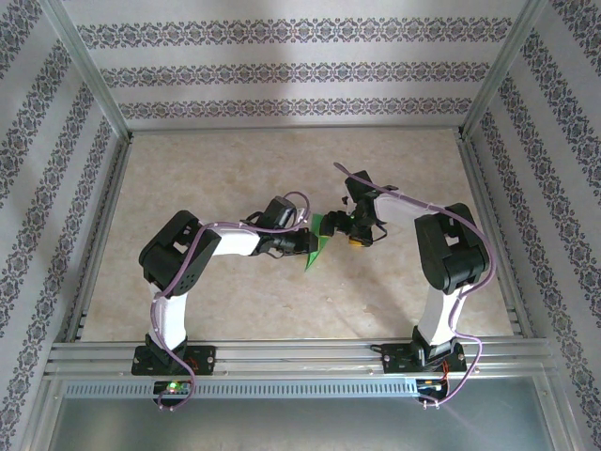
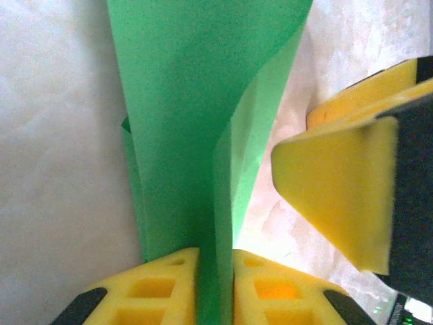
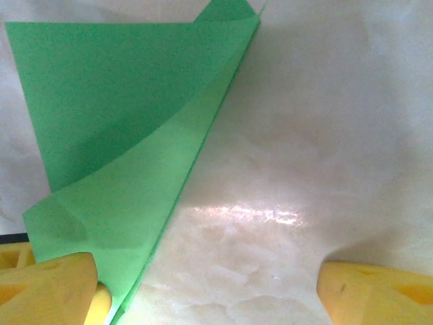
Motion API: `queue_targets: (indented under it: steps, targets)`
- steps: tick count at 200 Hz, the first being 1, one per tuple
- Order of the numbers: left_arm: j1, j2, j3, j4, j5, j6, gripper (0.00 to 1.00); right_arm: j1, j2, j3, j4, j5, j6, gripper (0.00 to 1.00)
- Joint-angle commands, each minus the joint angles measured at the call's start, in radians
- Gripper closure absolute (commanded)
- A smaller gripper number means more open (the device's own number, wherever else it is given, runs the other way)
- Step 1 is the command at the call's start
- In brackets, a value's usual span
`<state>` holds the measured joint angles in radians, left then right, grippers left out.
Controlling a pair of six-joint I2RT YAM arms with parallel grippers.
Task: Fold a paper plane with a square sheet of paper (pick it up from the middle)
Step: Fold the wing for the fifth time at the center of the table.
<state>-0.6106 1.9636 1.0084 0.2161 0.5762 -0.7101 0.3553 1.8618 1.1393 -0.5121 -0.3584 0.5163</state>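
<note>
Paper (image 1: 317,242), green, folded to a narrow wedge.

Top view: it sits at the middle of the tabletop (image 1: 282,160), between two grippers. The left gripper (image 1: 302,242) is at its 9 o'clock and the right gripper (image 1: 353,235) at its 3 o'clock.

Left wrist view: the left gripper is slightly open around the paper's lower edge, with the folded layers fanning up toward 12 o'clock. One yellow finger of the right gripper is just beside the paper at 3 o'clock.

Right wrist view: the right gripper is spread wide and holds nothing. The paper lies at 10 o'clock, its lower corner just beside the finger at 7 o'clock.
</note>
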Motion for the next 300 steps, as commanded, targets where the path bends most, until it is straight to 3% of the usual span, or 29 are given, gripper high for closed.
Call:
queue_targets:
  steps: [1, 41, 105, 173, 196, 218, 241, 300]
  targets:
    - [0.037, 0.022, -0.044, 0.056, 0.006, -0.054, 0.83, 0.003, 0.077, -0.057, 0.170, -0.085, -0.050, 0.07]
    - [0.051, 0.036, -0.075, 0.115, 0.022, -0.104, 0.85, -0.015, 0.076, -0.062, 0.182, -0.106, -0.058, 0.09]
    - [0.053, 0.043, -0.079, 0.091, 0.016, -0.087, 0.86, 0.004, 0.116, -0.028, 0.122, -0.028, -0.051, 0.15]
    - [0.054, 0.052, -0.070, 0.031, 0.000, -0.096, 0.86, -0.043, -0.206, -0.164, 0.383, -0.187, 0.022, 0.23]
    - [0.055, 0.056, -0.067, 0.025, -0.005, -0.101, 0.87, -0.047, -0.217, -0.220, 0.505, -0.249, 0.072, 0.36]
    - [0.055, 0.061, -0.067, 0.023, -0.007, -0.109, 0.87, -0.052, -0.140, -0.234, 0.604, -0.340, 0.143, 0.57]
    - [0.055, 0.064, -0.073, 0.026, -0.010, -0.118, 0.87, -0.056, -0.066, -0.252, 0.702, -0.392, 0.198, 0.72]
    - [0.055, 0.069, -0.071, 0.029, -0.008, -0.129, 0.88, -0.054, -0.023, -0.289, 0.737, -0.407, 0.179, 0.75]
